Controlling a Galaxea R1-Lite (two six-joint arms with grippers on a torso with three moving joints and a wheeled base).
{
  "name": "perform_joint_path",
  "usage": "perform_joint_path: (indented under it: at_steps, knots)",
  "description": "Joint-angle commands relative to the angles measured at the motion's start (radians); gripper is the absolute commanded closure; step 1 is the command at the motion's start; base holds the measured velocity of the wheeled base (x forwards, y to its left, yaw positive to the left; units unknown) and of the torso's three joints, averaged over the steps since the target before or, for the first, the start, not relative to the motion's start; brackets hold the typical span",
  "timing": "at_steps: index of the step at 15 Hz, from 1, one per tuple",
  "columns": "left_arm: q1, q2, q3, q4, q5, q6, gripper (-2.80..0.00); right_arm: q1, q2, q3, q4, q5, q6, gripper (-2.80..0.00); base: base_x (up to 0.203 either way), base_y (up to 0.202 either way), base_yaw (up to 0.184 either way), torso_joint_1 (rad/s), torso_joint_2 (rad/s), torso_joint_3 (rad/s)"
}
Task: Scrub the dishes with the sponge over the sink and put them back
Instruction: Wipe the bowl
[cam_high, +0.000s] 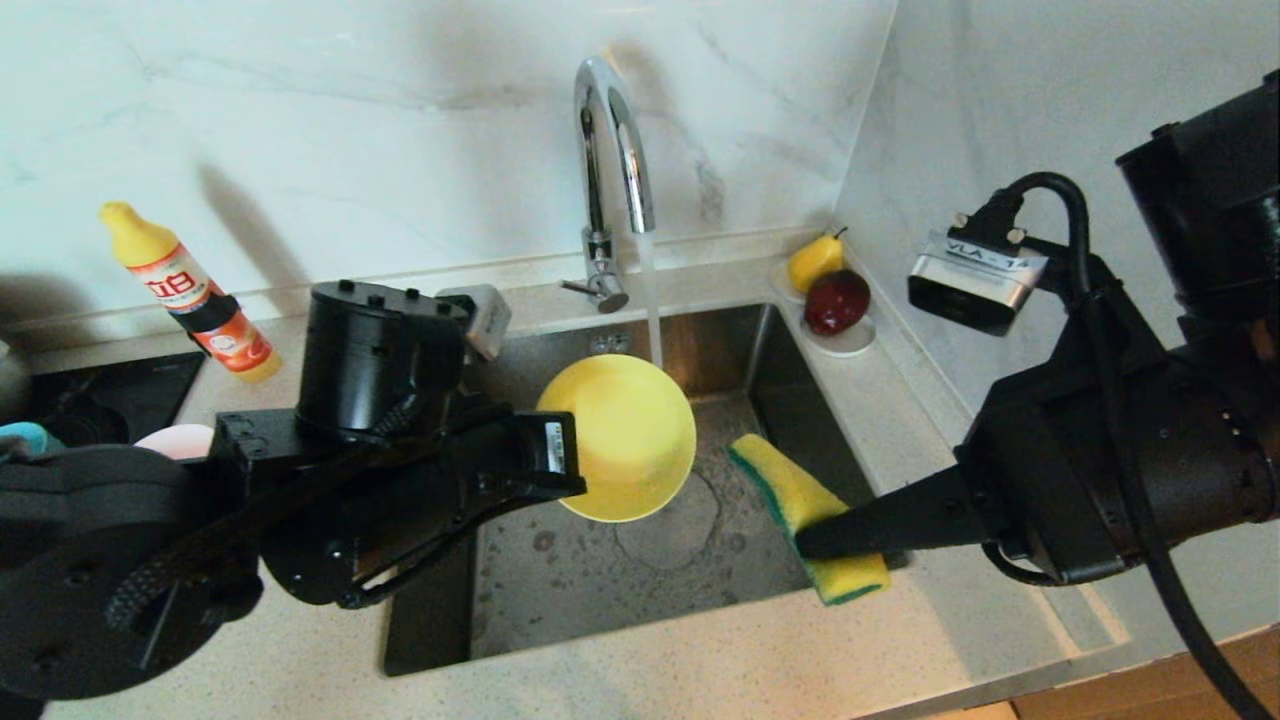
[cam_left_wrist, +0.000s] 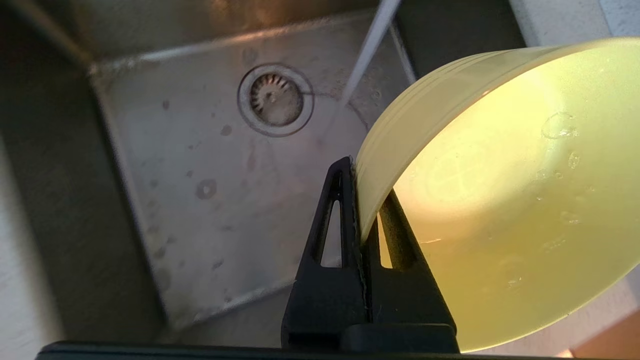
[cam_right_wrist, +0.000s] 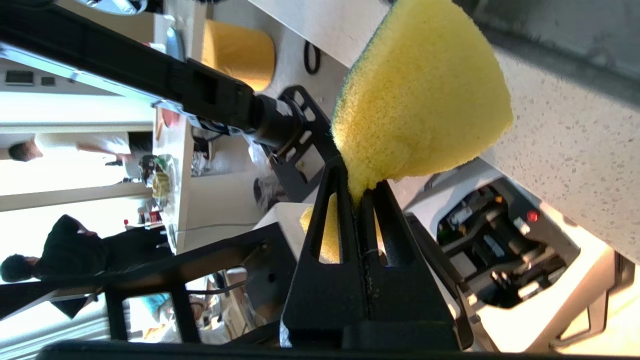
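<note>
My left gripper (cam_high: 572, 470) is shut on the rim of the yellow bowl (cam_high: 622, 435), holding it tilted on edge over the sink (cam_high: 560, 570). In the left wrist view the bowl (cam_left_wrist: 505, 200) has one finger inside its wall and one outside, gripper (cam_left_wrist: 364, 195). My right gripper (cam_high: 815, 540) is shut on the yellow sponge (cam_high: 800, 500) with its green layer, at the sink's right side, a little apart from the bowl. The sponge (cam_right_wrist: 420, 95) bulges past the gripper (cam_right_wrist: 357, 185). A pink bowl (cam_high: 175, 438) shows behind my left arm.
Water runs from the chrome tap (cam_high: 610, 170) just behind the yellow bowl. The strainer drain (cam_left_wrist: 275, 99) lies below. A saucer with a pear (cam_high: 815, 262) and a red fruit (cam_high: 838, 300) stands at the back right corner. A detergent bottle (cam_high: 190, 292) lies back left.
</note>
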Motion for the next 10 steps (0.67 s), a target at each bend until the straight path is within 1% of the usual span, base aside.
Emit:
perform_joint_path:
  at_steps: [1, 3, 5, 10]
  knots:
    - [-0.054, 0.062, 0.006, -0.078, 0.050, 0.004, 0.00, 0.006, 0.045, -0.011, 0.001, -0.002, 0.002, 0.00, 0.000, 0.000, 0.000, 0.000, 0.00, 0.000]
    - [-0.083, 0.101, 0.007, -0.146, 0.073, 0.011, 0.00, 0.005, 0.066, -0.032, 0.003, -0.003, 0.002, 0.00, 0.000, 0.000, 0.000, 0.000, 0.00, 0.000]
    - [-0.109, 0.129, 0.005, -0.184, 0.095, 0.016, 0.00, 0.005, 0.083, -0.035, 0.001, -0.005, 0.004, 0.00, 0.000, 0.000, 0.000, 0.000, 0.00, 0.000]
    - [-0.114, 0.128, -0.015, -0.193, 0.097, 0.018, 0.00, -0.002, 0.150, -0.076, 0.001, -0.006, 0.004, 0.00, 0.000, 0.000, 0.000, 0.000, 0.00, 0.000]
